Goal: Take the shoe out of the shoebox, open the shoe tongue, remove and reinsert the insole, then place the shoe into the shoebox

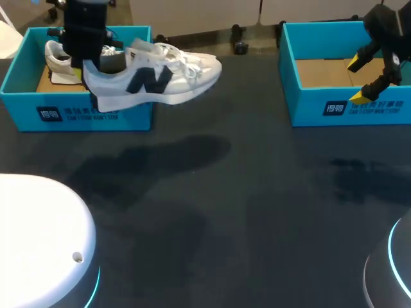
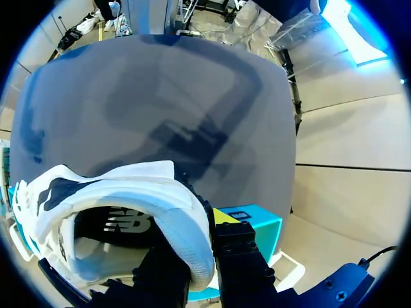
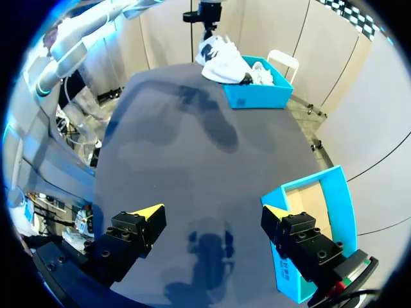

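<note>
Shoe [image 1: 154,77], likely light and bendy, stiff only at the sole. Clamped at the heel rim by left gripper [image 2: 192,244], over the shoebox [image 1: 77,112] edge. Right gripper [image 1: 358,80] apart, far from that shoebox.

The head cam sits up high behind the robot and looks down over the whole dark matte table [image 1: 257,192]. The left wrist cam is jammed right up against the heel of the white sneaker with the navy side logo [image 2: 128,192], facing out over the tabletop. The right wrist cam hangs well above the table by one open turquoise cardboard shoebox [image 3: 339,199], looking across to the sneaker and the second turquoise shoebox [image 3: 253,99] at the far end. All three catch the sneaker, that second box and the tabletop; the first box only shows clearly from the head and right wrist cams.
</note>
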You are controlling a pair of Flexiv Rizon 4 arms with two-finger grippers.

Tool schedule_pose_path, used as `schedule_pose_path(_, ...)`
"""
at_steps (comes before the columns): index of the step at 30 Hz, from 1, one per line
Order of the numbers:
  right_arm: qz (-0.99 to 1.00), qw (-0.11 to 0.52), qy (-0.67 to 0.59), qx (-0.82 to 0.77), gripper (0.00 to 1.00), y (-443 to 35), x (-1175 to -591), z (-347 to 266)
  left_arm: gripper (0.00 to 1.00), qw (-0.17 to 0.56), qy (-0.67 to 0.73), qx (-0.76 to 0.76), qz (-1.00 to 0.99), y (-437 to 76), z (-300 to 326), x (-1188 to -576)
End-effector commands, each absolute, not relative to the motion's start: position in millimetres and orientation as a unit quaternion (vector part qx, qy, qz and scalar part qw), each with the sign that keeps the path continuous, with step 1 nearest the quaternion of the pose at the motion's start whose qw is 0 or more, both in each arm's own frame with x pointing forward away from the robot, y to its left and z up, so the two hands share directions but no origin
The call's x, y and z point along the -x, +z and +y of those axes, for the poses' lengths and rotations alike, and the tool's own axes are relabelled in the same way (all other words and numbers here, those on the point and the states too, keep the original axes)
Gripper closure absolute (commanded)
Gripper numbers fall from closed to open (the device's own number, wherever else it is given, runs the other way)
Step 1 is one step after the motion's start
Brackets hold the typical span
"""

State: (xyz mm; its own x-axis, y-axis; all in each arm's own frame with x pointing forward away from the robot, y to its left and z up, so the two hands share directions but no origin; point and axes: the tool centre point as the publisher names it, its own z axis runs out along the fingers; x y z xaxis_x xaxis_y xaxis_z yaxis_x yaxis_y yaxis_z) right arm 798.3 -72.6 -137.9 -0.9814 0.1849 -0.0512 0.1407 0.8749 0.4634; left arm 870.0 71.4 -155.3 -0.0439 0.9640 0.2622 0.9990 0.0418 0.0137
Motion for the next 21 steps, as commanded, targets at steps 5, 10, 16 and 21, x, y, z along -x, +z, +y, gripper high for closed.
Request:
schedule_pose_path(5,0.967,0.046,0.234,-0.085,0.00,-138.0,-799.8,-71.9,1.00,0.058,-0.136,0.696,-0.703,-160.0,41.0,-841.5)
schedule_pose_path(10,0.967,0.046,0.234,-0.085,0.00,-138.0,-799.8,-71.9,1.00,0.054,-0.136,0.700,-0.699,-161.2,25.2,-827.7)
schedule_pose_path(16,0.967,0.046,0.234,-0.085,0.00,-138.0,-799.8,-71.9,1.00,0.052,-0.140,0.708,-0.691,-162.4,8.6,-811.3)
schedule_pose_path(21,0.967,0.046,0.234,-0.085,0.00,-138.0,-799.8,-71.9,1.00,0.050,-0.138,0.713,-0.686,-162.9,-5.7,-799.8)
